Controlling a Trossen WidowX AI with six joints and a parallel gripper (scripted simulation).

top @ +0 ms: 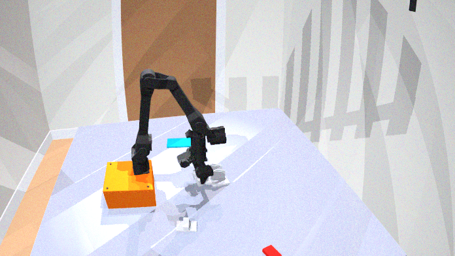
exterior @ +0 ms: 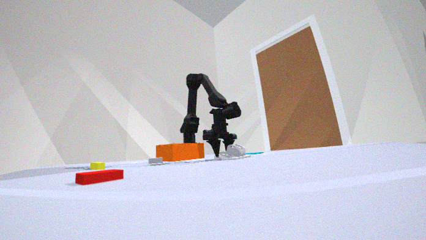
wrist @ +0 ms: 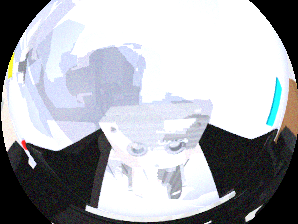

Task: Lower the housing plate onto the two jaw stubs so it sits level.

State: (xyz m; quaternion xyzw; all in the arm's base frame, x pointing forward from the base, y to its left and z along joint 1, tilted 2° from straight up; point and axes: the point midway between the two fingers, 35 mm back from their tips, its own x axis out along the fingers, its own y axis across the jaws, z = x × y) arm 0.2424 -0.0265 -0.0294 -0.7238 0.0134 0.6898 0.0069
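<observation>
My gripper (top: pixel 204 180) (exterior: pixel 221 153) (wrist: pixel 156 131) points down, low over the table, with its fingers wide apart. It is shut on the pale housing plate (wrist: pixel 150 117), which spans between the two black fingers in the wrist view. Two round pin ends (wrist: pixel 136 149) (wrist: pixel 175 146) show just below the plate's edge there. The white assembly (top: pixel 219 180) (exterior: pixel 236 150) lies at the fingertips in the top and exterior views. The jaws and their stubs are washed out and partly hidden, so I cannot tell whether the plate touches them or sits level.
The arm stands on an orange box (top: pixel 131 199) (exterior: pixel 180 152). A cyan slab (top: pixel 178 142) (exterior: pixel 254 153) (wrist: pixel 274 102) lies behind the gripper. A small white stepped block (top: pixel 192 226) (exterior: pixel 155 160), a red bar (top: pixel 271 250) (exterior: pixel 99 177) and a yellow block (exterior: pixel 97 165) lie farther off.
</observation>
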